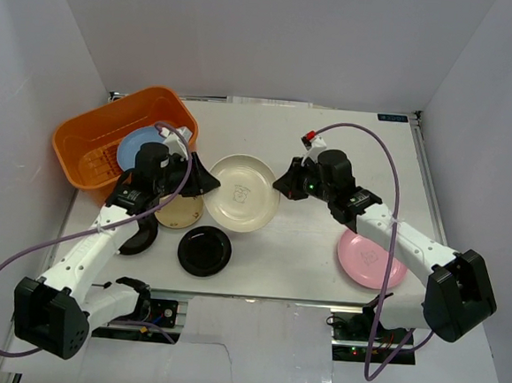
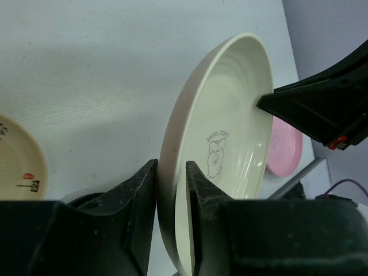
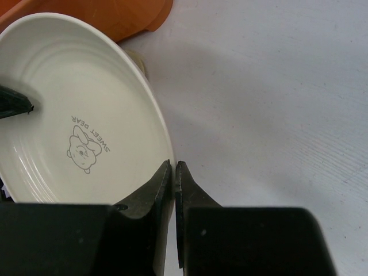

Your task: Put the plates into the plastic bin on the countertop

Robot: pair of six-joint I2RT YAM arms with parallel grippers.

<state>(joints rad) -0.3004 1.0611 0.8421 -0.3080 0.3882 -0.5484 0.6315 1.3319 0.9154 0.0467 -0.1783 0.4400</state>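
Left end effector [image 1: 210, 181] closes on the cream plate's rim and right end effector [image 1: 281, 183] pinches the opposite rim; plastic bin [image 1: 91, 143] sits upper-left, nearer left.

The cream plate [image 3: 80, 109] reads "SWEET DEAR" inside.

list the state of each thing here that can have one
cream plate, gripped at the rim by the right gripper, the left closing on the opposite rim, outside the bin
left gripper, closing on the cream plate
right gripper, shut on the cream plate
light blue plate, lying in the orange bin
pink plate, flat on the table, untouched
tan plate, flat on the table
black plate, flat on the table, untouched
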